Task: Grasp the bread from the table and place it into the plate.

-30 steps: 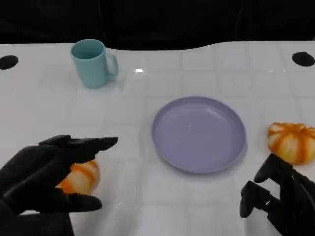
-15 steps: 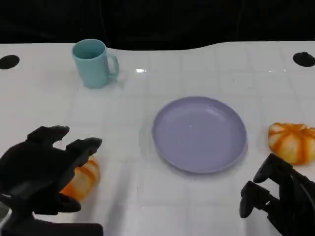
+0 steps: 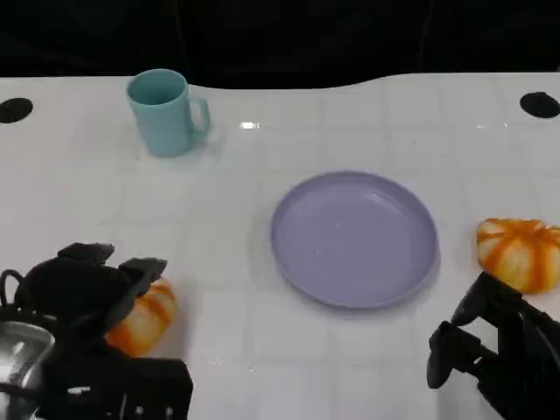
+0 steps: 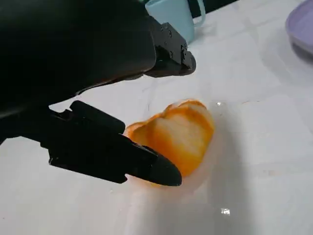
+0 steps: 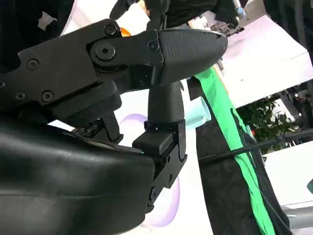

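One robot hand [image 3: 83,293] over bread [image 3: 144,317]

Setting: a robot test lab or demo space, not a home. Evidence:

- Glossy white table [image 3: 367,367] with a faint grid of squares and 2 black round marks at its far corners [image 3: 15,110]; far edge cut in a curve.
- Black curtain [image 3: 280,35] hangs right behind the table, closing off the background.
- Right wrist view: green cloth [image 5: 230,147] beside black drape, a potted plant [image 5: 266,115], white panels [image 5: 274,49] and equipment (too blurred to identify).
- Props are few and staged: teal mug [image 3: 164,112], lilac plate [image 3: 353,238], toy-like striped bread [image 3: 522,252].
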Robot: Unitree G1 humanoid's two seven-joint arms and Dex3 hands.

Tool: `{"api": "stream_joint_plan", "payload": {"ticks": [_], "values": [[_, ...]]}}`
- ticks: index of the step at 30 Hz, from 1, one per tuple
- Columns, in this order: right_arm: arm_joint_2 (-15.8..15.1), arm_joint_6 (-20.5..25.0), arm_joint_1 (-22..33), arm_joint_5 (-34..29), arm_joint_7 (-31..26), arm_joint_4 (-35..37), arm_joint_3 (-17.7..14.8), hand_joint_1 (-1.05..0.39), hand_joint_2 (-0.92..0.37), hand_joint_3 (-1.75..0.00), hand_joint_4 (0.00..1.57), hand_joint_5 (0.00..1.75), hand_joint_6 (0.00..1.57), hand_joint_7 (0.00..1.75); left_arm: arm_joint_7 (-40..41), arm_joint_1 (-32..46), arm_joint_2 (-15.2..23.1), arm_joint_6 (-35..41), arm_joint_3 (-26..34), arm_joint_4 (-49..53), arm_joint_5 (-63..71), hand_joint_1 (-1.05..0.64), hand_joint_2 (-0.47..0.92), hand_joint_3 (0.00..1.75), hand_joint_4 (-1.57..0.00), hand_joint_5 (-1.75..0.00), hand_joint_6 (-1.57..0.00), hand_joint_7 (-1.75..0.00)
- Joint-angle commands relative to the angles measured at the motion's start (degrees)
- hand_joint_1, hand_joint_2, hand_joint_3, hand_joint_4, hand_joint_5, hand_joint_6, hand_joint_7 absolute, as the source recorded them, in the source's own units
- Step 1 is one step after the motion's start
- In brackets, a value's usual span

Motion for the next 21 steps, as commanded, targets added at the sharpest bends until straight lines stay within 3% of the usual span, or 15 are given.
{"api": "stream_joint_plan", "payload": {"ticks": [1,12,21], "values": [[-0.46,-0.35,0.31,0.2,0.1,-0.4,-0.34,-0.59,-0.92,-0.39,0.74,1.75,0.59,1.58,2.43,-3.37,0.08,0.0,-1.64,5.93,-0.55,-0.54,0.86,0.0,-0.06,-0.08,-0.14,0.0],[-0.47,0.53,0.67,0.39,-0.66,-1.22,-0.35,-0.6,-0.92,-0.37,0.75,1.75,0.59,1.57,7.09,-10.17,-0.73,-2.19,-6.06,19.87,-3.01,-0.55,0.88,0.0,-0.11,-0.11,-0.18,-0.02],[-0.45,0.07,0.74,0.55,-0.08,-1.18,-0.35,-0.59,-0.92,-0.39,0.74,1.75,0.58,1.58,10.08,-12.69,-2.03,-5.34,-6.71,28.34,-10.08,-0.3,0.92,0.07,-0.44,-0.24,-0.45,-0.08]]}}
